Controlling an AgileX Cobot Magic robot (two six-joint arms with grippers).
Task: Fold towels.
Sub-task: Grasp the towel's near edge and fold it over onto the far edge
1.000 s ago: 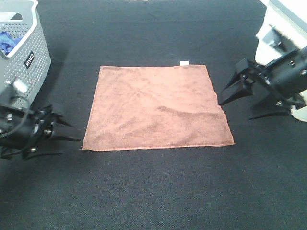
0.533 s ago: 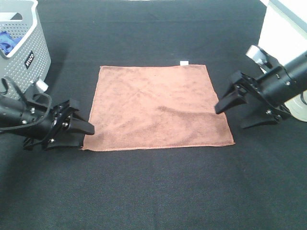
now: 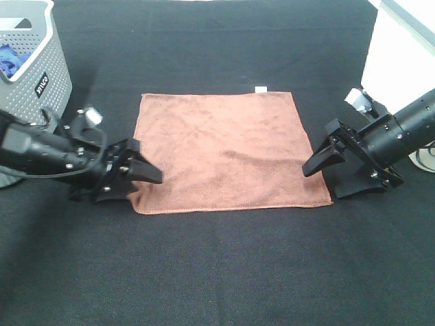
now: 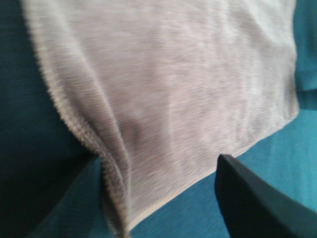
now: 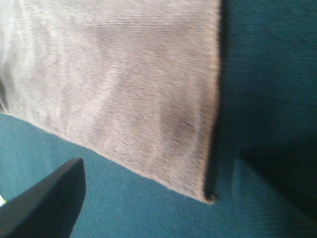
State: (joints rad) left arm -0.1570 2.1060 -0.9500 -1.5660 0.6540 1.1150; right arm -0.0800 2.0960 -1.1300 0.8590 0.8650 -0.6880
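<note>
Black counter (image 3: 217, 272), terracotta towel (image 3: 224, 146) spread out at its centre. Within the last second the left hand (image 3: 146, 187), jaws apart, has slid in to straddle the near-left corner, rucking its hem inward. The right hand (image 3: 323, 182), likewise unclosed, has edged toward the near-right corner, so corner grasps look imminent, with no fold yet made.

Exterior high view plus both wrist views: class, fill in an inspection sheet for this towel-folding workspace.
Surface: black table, matte.
Job's things: terracotta towel spread flat, near-left corner rumpled, white tag at far edge.
Clutter: grey basket at far left, blue cloth inside.
Grippers: left gripper open astride the near-left corner; right gripper open at the near-right corner.
Cables: black cable along the left arm.
Surroundings: white object at far right.
</note>
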